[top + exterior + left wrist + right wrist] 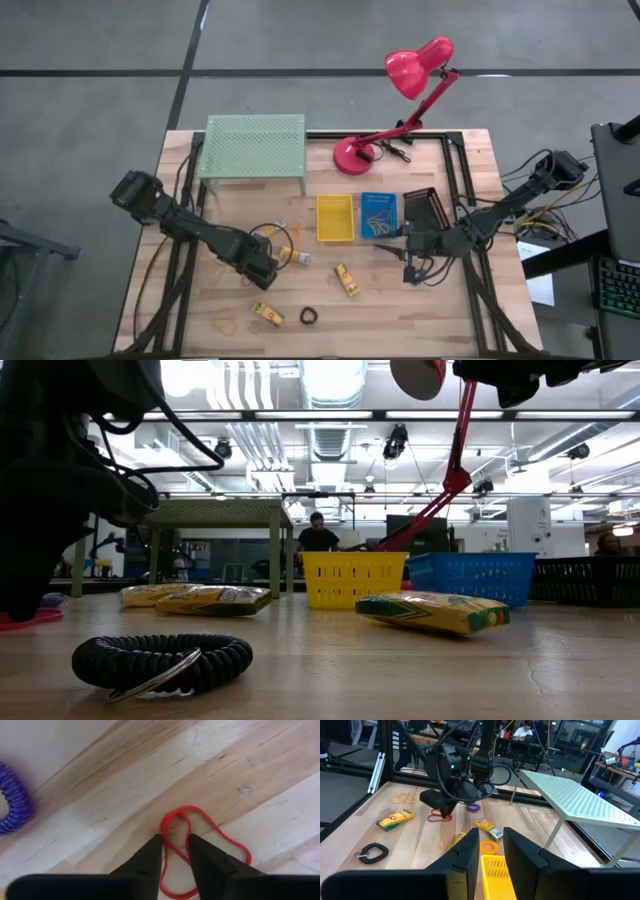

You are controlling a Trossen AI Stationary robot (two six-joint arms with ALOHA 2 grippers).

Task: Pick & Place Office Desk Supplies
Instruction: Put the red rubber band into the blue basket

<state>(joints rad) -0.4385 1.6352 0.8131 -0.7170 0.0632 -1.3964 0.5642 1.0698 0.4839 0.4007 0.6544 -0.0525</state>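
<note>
Red band [186,851] lies flat on the wood, and I have my left gripper [174,851] down over it, fingers slightly parted astride one strand, not clamped. A purple coil [12,800] sits nearby. My right gripper [490,845] hovers by the blue basket [335,218], fingers apart and empty. A black coil [160,660] lies apart.

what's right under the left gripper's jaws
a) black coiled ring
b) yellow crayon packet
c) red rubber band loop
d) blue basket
c) In the left wrist view the left gripper has its jaws slightly apart, straddling a strand of the red rubber band loop lying on the wooden table.
</note>
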